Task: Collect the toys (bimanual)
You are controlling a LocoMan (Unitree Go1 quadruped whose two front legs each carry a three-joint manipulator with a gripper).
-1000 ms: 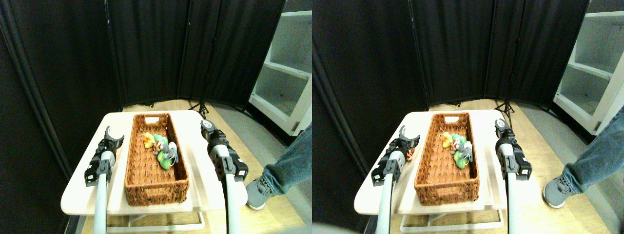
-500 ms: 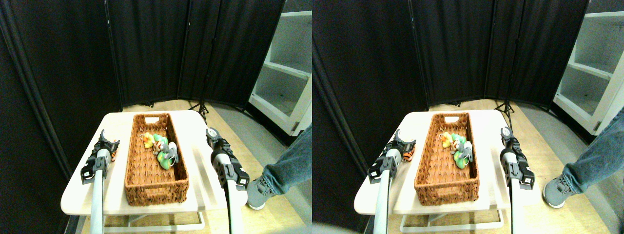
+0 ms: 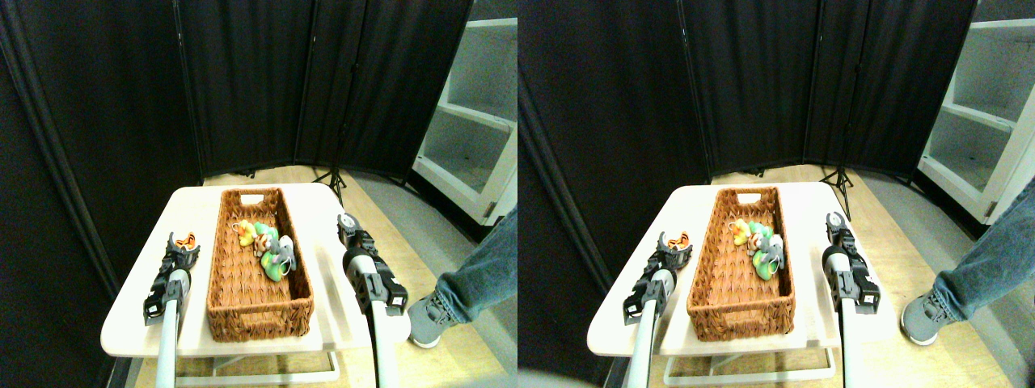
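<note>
- Black curtain panels close off the room behind a pale desk [image 3: 145,315]; white shelving and a person's leg [image 3: 477,279] sit at the right edge.
- Stereo view: I see the wicker basket [image 3: 257,301] holding a cluster of toys [image 3: 265,244], green, yellow and grey among them.
- One orange striped toy [image 3: 187,239] lies on the desk left of the basket, just beyond my left claw [image 3: 181,252].
- Since a second ago that claw has pulled back, uncovering the toy; I judge it not yet grasped.
- Left claw looks spread. For the right claw [image 3: 350,230] I cannot tell.
- No readable writing or labels.
</note>
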